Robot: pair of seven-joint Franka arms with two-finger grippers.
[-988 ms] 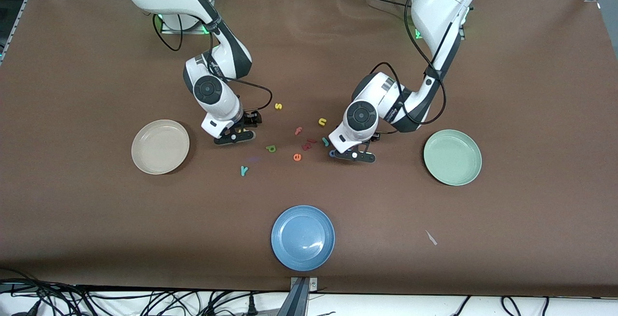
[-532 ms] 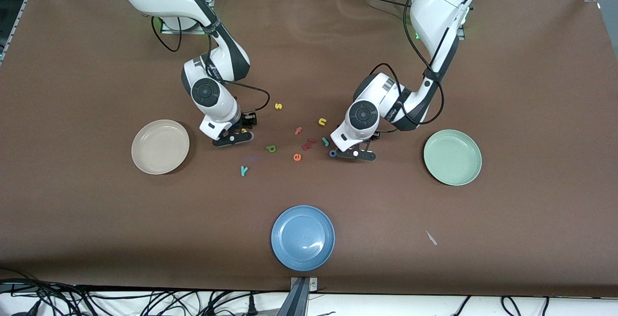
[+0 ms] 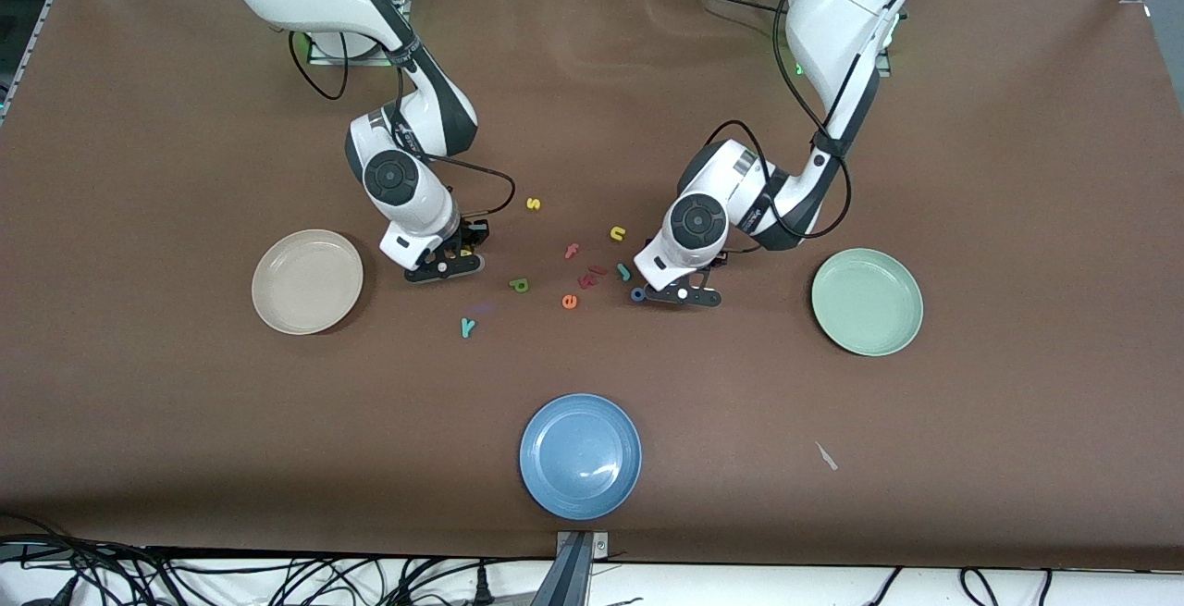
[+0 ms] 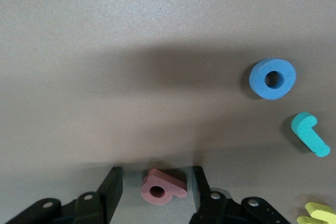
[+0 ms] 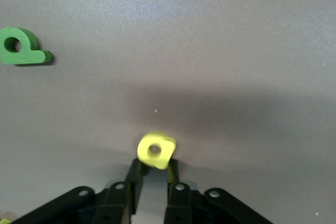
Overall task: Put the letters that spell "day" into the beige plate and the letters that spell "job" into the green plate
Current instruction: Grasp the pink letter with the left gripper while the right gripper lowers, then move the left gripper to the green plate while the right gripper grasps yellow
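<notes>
Right end effector [image 5: 154, 174] clenched on the yellow "a" [image 5: 156, 150], low over the surface [image 3: 1017, 171] near the beige plate [image 3: 268, 305]. Left end effector [image 4: 156, 187] released, straddling the pink-red "b" [image 4: 161, 187]; green plate [image 3: 902, 333] nearby.

Yellow "a" [image 5: 156, 150] pinched between jaws

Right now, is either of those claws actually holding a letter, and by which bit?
Yes. The right gripper pinches the yellow "a" by its lower edge. The left gripper stands open around the pink-red "b", not gripping it.
</notes>
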